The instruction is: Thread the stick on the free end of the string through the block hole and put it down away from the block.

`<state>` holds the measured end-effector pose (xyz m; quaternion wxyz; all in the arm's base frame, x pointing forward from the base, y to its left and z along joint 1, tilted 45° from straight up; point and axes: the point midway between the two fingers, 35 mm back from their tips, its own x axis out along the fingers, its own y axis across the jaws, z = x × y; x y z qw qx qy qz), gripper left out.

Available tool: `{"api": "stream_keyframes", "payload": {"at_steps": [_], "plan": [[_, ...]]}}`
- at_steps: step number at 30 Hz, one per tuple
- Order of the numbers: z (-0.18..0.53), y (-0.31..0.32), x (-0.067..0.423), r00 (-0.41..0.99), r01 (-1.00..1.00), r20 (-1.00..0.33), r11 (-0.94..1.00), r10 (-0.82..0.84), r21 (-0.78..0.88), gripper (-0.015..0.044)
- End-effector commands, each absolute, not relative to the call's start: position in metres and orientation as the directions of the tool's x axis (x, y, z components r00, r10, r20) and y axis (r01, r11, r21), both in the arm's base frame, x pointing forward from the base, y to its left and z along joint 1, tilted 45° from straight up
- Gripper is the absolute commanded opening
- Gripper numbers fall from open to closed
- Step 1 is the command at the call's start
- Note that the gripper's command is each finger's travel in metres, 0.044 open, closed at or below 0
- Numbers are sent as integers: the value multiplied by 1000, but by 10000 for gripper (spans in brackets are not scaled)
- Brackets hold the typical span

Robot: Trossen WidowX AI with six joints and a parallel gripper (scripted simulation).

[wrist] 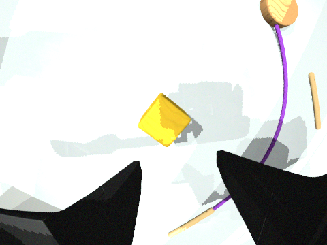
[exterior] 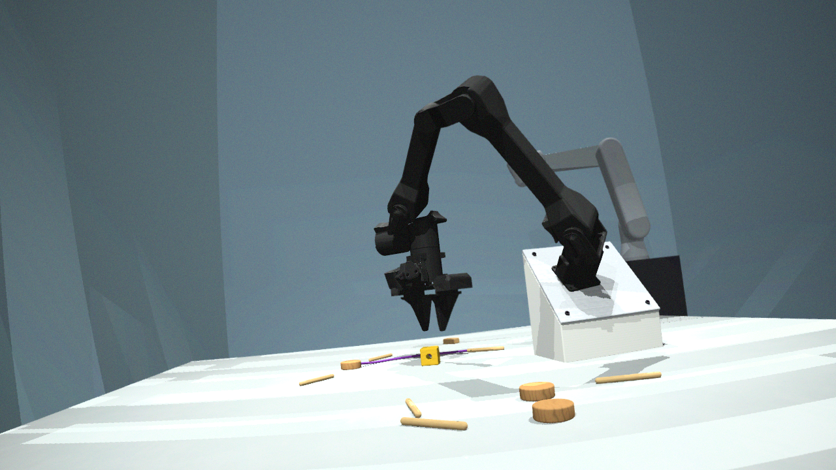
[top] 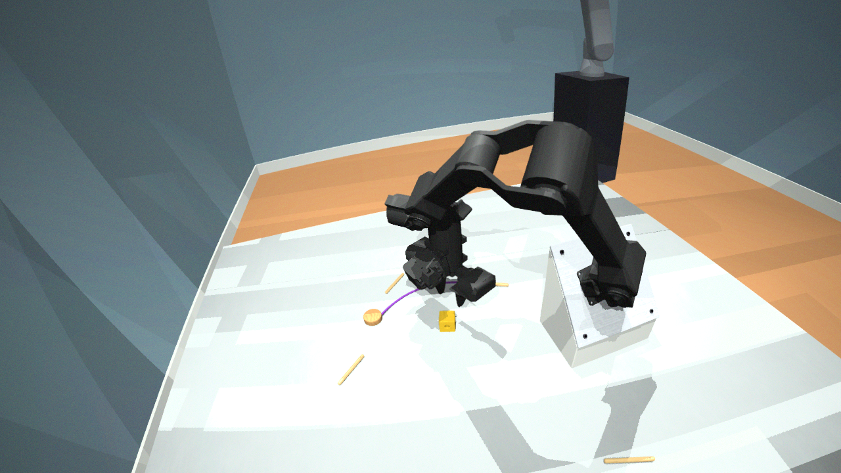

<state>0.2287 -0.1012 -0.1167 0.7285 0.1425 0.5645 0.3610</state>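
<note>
None of the task's steps looks done yet. The tool hangs above the surface with its fingers about half open, and nothing is between them. The stick lies flat on the surface at the free end of the purple string. From there the string curves back to the round button.

The yellow block sits on the surface to one side of that curve, apart from the string. The string therefore does not appear to be threaded through it. Picking up the stick, pushing it through the hole, pulling the string after it, laying the stick down away from the block and opening fully all remain.

The wrist view settles the threading question. In the exterior view the string seems to run straight in at one side of the block and out at the other, which is most likely only an overlap along that low sightline. The exterior view alone shows the tool's height above the surface, the hole in the block's face and two wooden discs nearer the camera. The top view hides part of the string and most of the stick under the arm, but shows a loose stick lying well apart from them.
</note>
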Motion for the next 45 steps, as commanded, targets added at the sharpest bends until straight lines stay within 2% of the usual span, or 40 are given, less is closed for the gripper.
{"api": "stream_keyframes", "payload": {"at_steps": [1,5,10,18,25,32,39,45], "plan": [[-127,-116,216,105,203,-730,704,676,681,341],[-134,-123,207,105,594,-732,547,673,589,440],[-142,-131,194,105,921,-734,213,671,327,440],[-151,-138,179,105,979,-734,-198,671,-41,440],[-158,-144,166,105,784,-733,-509,672,-355,440],[-165,-148,154,105,407,-730,-699,675,-588,440],[-172,-151,141,106,-64,-727,-725,678,-686,440],[-177,-153,132,106,-454,-724,-615,681,-645,440]]}}
